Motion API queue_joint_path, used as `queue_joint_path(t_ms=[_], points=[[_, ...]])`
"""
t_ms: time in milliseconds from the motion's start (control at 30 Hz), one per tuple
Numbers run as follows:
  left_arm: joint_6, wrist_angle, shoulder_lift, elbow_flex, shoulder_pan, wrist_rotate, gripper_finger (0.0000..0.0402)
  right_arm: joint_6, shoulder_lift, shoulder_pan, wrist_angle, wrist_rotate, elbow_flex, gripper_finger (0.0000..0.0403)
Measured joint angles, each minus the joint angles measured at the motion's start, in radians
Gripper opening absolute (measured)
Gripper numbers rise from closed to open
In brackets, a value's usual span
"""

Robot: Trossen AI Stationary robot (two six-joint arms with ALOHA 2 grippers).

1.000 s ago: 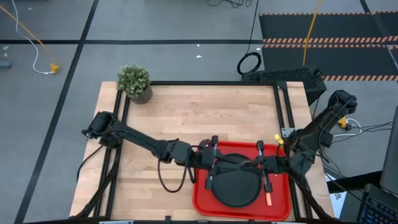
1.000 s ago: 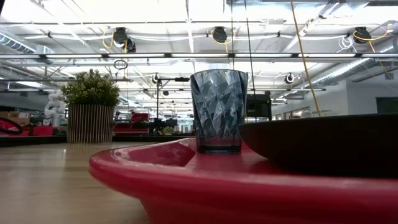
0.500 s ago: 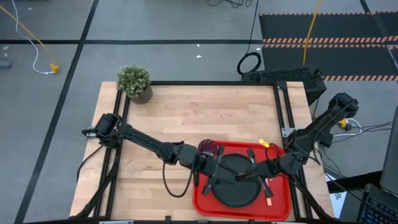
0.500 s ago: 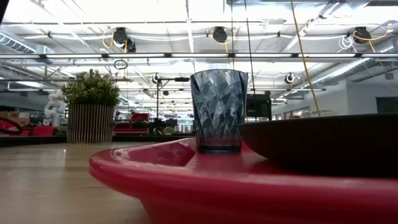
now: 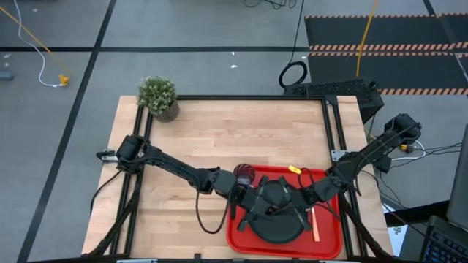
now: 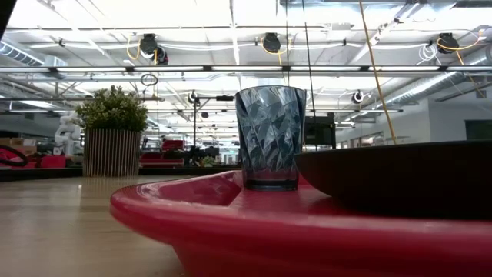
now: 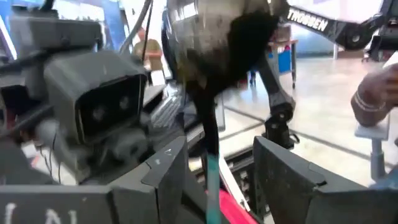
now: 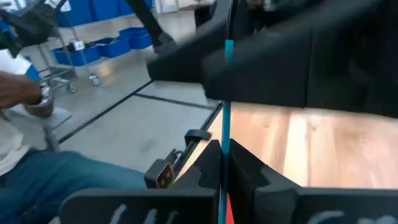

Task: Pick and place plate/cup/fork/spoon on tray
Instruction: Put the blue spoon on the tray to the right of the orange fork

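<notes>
The spoon (image 7: 212, 177) is held upright above the plate (image 5: 278, 219), its dark metal bowl uppermost and the light blue handle running down. It is judged light, stiff and slim, and the smooth handle would be apt to swivel or slip in a narrow pinch. The best hold is across the flat of the handle, near the middle, well clear of the bowl.

The right gripper (image 8: 225, 149) has its fingers pressed together on the blue handle. The left gripper (image 7: 221, 146) faces it with its fingers spread to either side of the same handle, not visibly touching it.

Both arms reach in high from opposite sides of the plate, wrists nearly level, and the two grippers meet over the plate's middle. This looks like a handover or a lowering of the spoon.

The plate lies on the red tray (image 5: 234, 232). The glass cup (image 5: 243, 177) stands on the tray beside the plate, on the left arm's side. The orange-handled fork (image 5: 314, 226) lies on the tray beside the plate, on the right arm's side.
</notes>
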Motion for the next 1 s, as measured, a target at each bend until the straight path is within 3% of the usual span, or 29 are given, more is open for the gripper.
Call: queue_joint_path(t_ms=[133,467,733,1000], points=[[0.007,-0.004,0.008,0.000,0.006,0.056,0.0165,0.002,0.011,-0.014,0.012,-0.077,0.000,0.0000],[0.034,-0.005,0.016,0.000,0.021,0.146,0.0089,0.012,0.012,-0.014,0.007,-0.113,0.000,0.0000],[0.048,-0.005,0.016,0.000,0.022,0.155,0.0016,0.012,0.012,-0.014,0.008,-0.130,0.000,0.0000],[0.050,-0.008,0.016,0.000,0.022,0.160,0.0026,0.012,0.012,-0.014,0.007,-0.129,0.000,0.0004]])
